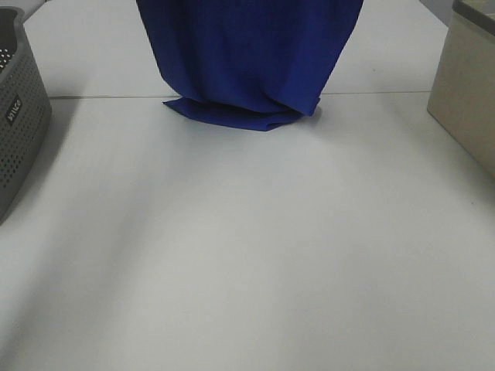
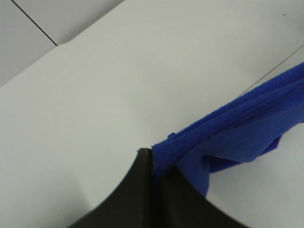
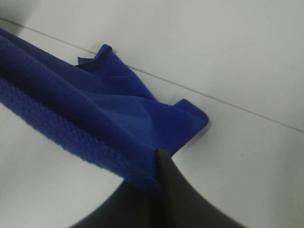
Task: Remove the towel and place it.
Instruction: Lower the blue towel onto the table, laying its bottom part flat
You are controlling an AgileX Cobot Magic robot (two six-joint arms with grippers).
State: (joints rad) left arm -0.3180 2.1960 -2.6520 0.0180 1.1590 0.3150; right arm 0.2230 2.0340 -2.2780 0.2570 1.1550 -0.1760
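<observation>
The royal-blue towel [image 1: 247, 54] hangs down from above the top of the exterior view, and its lower edge rests bunched on the white table [image 1: 247, 247] at the far middle. Neither gripper shows in that view. In the left wrist view my left gripper [image 2: 154, 166] is shut on a stitched upper edge of the towel [image 2: 237, 128]. In the right wrist view my right gripper [image 3: 159, 164] is shut on the other upper edge of the towel [image 3: 95, 118], whose lower corners lie on the table below.
A grey perforated basket [image 1: 19, 116] stands at the left edge of the table. A beige box [image 1: 468, 93] stands at the right edge. A seam line [image 1: 100, 97] crosses the table at the far side.
</observation>
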